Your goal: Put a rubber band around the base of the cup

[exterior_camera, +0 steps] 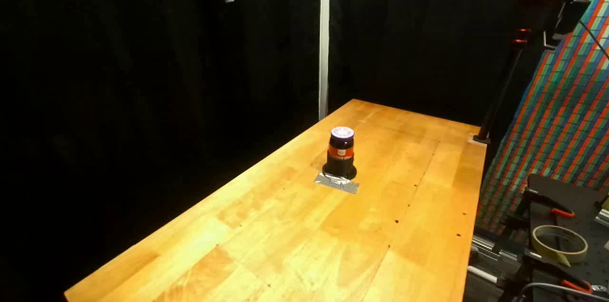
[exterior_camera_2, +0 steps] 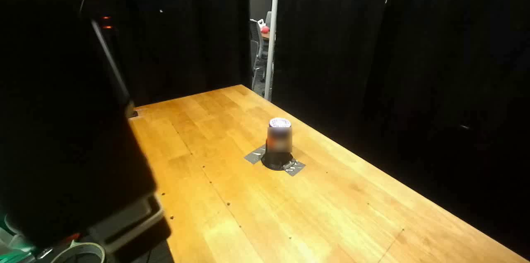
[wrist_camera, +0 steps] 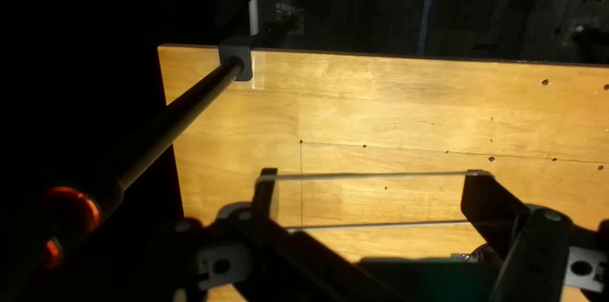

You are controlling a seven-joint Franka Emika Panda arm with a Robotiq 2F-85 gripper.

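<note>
The cup [exterior_camera: 341, 151] stands upright on the wooden table in both exterior views [exterior_camera_2: 280, 143]. It is dark with a reddish-orange band, a pale printed top and a black flared base. Silver tape [exterior_camera: 349, 187] lies at its base. In the wrist view my gripper [wrist_camera: 372, 183] is open. A thin pale rubber band [wrist_camera: 378, 175] is stretched around its two fingers, with two nearly parallel strands across the gap. The fingers are above the table, apart from the cup. Only a dark bit of the cup's base [wrist_camera: 485, 251] shows behind the right finger; the rest is hidden.
A black pole [wrist_camera: 181, 114] is clamped at a table corner and leans up at the wrist view's left. A large dark blurred shape [exterior_camera_2: 74, 130] covers the left of an exterior view. A tape roll [exterior_camera: 581, 247] lies on a dark surface beside the table [exterior_camera: 266, 226].
</note>
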